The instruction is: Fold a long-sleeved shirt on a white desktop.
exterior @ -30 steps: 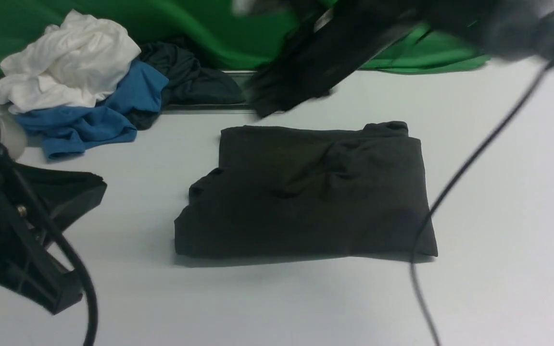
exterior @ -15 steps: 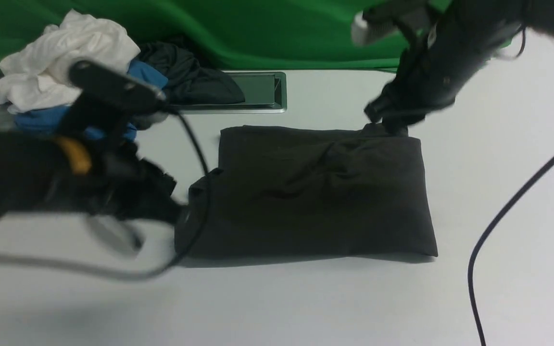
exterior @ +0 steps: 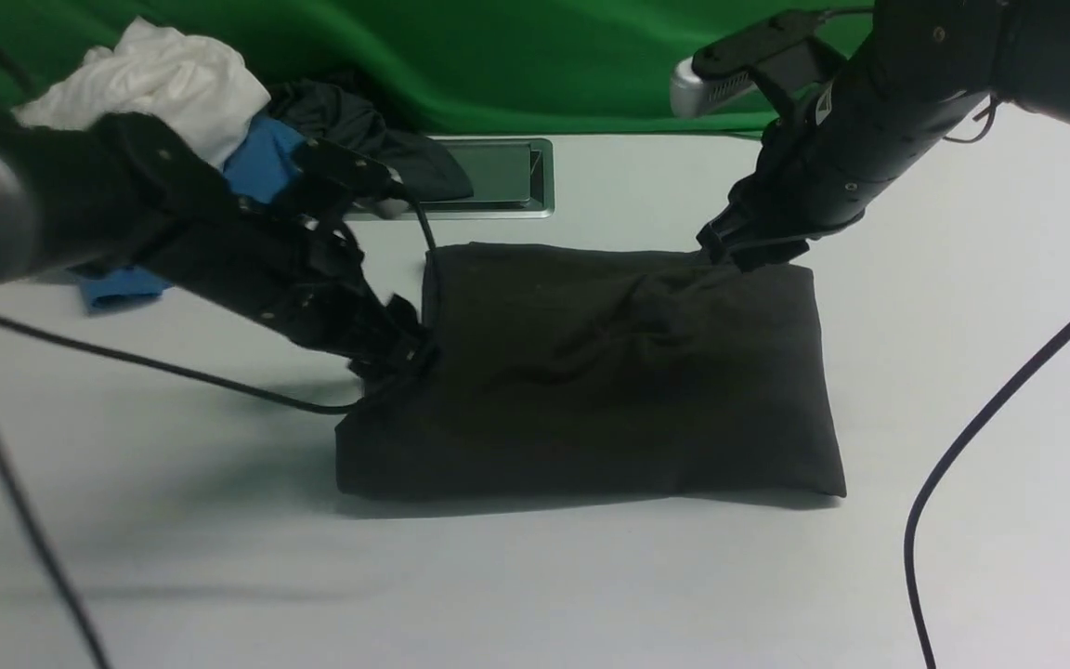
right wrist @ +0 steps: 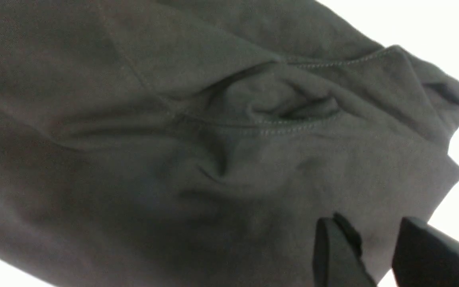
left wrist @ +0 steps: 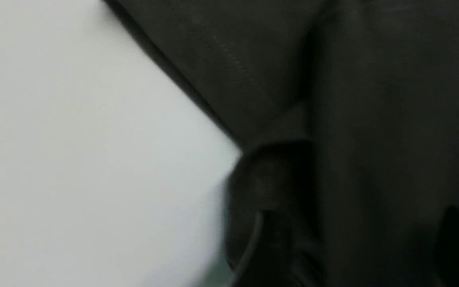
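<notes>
Black-brown knit, the long-sleeved shirt (exterior: 609, 372) lies folded into a rough rectangle on the white bench (exterior: 591, 576), spanning the stretch between the two sets of fingers. The left gripper (exterior: 396, 348) is down at one side edge of the fold, touching or nearly touching the cloth. Its wrist view is blurred and dark, so I cannot tell whether its fingers are apart or together. The right gripper (exterior: 730, 249) sits at the opposite far corner, by the bunched collar end. In the right wrist view its fingers (right wrist: 333, 247) stand slightly apart over the shirt's edge with cloth showing in the gap; whether they pinch it I cannot tell.

Beyond the left fingers, away from the shirt, lies a heap of a white garment (exterior: 163, 84), a blue garment (exterior: 261, 158) and a dark garment (exterior: 349, 111), partly hidden by the left arm. A silver cable hatch (exterior: 498, 177) sits between that heap and the right fingers, just past the shirt's far edge, under the green backdrop (exterior: 498, 56). One black cable (exterior: 173, 372) trails from the left fingers across the bench. Another black cable (exterior: 990, 427) crosses bare bench outside the right fingers.
</notes>
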Motion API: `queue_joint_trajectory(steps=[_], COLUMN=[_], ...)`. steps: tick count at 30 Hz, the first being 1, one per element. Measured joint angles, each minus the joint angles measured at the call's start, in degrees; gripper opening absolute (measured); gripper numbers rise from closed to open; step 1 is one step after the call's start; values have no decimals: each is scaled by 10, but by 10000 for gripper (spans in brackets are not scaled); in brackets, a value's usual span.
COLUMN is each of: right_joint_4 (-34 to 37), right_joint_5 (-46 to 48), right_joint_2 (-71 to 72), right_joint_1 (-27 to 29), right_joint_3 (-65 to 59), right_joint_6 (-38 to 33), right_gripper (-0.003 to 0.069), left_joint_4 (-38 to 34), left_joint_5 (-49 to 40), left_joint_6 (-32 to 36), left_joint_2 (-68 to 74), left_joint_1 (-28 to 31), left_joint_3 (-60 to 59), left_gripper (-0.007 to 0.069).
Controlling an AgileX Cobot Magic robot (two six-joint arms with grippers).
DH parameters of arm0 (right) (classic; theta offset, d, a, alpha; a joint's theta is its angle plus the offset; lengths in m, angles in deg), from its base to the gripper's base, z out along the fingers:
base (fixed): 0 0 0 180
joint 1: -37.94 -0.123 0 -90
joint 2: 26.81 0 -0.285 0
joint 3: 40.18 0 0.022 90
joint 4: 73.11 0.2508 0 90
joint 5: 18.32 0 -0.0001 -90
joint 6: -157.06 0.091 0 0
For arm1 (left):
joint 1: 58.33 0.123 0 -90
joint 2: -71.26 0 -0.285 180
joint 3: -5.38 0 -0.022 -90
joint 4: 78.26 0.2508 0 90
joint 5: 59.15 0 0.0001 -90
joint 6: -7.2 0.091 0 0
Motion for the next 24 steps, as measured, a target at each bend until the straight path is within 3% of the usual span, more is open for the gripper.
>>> queue_joint_trajectory(steps=[3, 7, 9, 10, 11, 12, 13, 14, 15, 17, 24], right_joint_4=[0, 0, 0, 0, 0, 0, 0, 0, 0, 0, 0], right_joint_5=[-7, -9, -12, -12, -15, -15, -17, -17, -17, -17, -17], right_joint_2=[0, 0, 0, 0, 0, 0, 0, 0, 0, 0, 0], right_joint_1=[0, 0, 0, 0, 0, 0, 0, 0, 0, 0, 0], right_joint_3=[0, 0, 0, 0, 0, 0, 0, 0, 0, 0, 0], right_joint_6=[-1, -1, -1, -1, -1, -1, -1, -1, -1, -1, -2], right_gripper=[238, 238, 238, 238, 238, 238, 238, 238, 238, 239, 237], left_joint_4=[0, 1, -1, -1, -1, -1, -2, -2, -2, -2, 1], left_joint_5=[27, 50, 49, 48, 44, 43, 37, 37, 32, 26, 5], left_joint_6=[0, -1, -1, -1, 0, 2, 11, 15, 24, 32, 29], left_joint_2=[29, 46, 49, 49, 50, 50, 50, 50, 50, 50, 27], left_joint_1=[0, 0, 0, 0, 0, 0, 0, 0, 0, 0, 0], left_joint_3=[9, 12, 14, 14, 14, 14, 15, 15, 15, 15, 15], left_gripper=[612, 568, 468, 458, 359, 335, 228, 216, 135, 61, 48])
